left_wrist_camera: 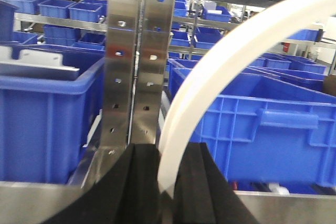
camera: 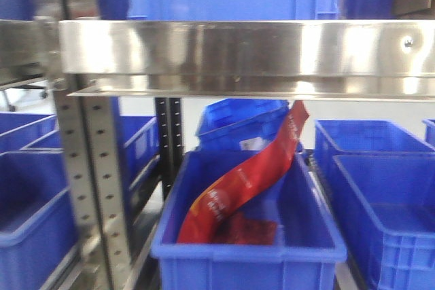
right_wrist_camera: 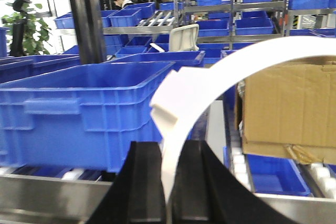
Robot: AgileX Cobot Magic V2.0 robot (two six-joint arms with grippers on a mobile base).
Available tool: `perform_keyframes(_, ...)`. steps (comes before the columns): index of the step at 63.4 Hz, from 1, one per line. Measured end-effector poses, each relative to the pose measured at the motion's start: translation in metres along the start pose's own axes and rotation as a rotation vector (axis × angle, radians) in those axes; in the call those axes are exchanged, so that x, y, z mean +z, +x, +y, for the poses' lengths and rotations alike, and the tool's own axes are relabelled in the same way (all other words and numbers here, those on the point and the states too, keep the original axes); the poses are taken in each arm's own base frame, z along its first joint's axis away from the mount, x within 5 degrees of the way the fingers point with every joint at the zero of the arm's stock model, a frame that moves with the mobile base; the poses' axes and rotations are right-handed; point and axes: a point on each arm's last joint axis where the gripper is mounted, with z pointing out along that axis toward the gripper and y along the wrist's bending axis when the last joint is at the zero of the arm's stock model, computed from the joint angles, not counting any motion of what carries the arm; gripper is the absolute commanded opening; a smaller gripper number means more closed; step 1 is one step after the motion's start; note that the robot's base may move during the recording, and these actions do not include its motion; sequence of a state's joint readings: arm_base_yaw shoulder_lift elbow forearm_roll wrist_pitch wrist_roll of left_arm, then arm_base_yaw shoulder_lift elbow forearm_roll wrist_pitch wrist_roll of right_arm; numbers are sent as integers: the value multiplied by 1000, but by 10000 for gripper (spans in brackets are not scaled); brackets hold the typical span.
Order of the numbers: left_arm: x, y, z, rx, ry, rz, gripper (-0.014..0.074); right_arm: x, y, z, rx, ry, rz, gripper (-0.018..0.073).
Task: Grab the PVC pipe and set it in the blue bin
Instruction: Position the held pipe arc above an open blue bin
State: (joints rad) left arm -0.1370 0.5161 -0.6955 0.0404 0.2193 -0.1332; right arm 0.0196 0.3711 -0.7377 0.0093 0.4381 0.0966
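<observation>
In the left wrist view a PVC pipe (left_wrist_camera: 220,72), white and bent in an arc, rises from between the black jaws toward the upper right. My left gripper (left_wrist_camera: 168,153) is shut on its lower end. The right wrist view shows a similar white PVC pipe (right_wrist_camera: 236,64) with a stepped notch near the jaws, and my right gripper (right_wrist_camera: 173,148) is shut on it. I cannot tell whether both hold one piece. A blue bin (camera: 245,256) with a red package (camera: 238,188) in it stands below the shelf in the front view. Neither gripper nor pipe shows there.
A steel shelf beam (camera: 245,56) crosses the front view, with more blue bins beside and behind. A perforated steel upright (left_wrist_camera: 131,51) stands straight ahead of the left gripper, blue bins (left_wrist_camera: 262,124) on both sides. Ahead of the right gripper are a blue bin (right_wrist_camera: 79,114) and a cardboard box (right_wrist_camera: 289,108).
</observation>
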Motion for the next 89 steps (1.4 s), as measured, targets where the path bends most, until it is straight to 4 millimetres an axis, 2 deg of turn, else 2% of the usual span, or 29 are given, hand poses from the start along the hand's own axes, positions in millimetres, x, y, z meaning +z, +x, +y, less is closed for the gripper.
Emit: perform_keyframes(89,0,0,0,0,0,0,-111,0,0,0,0,0,0,-168)
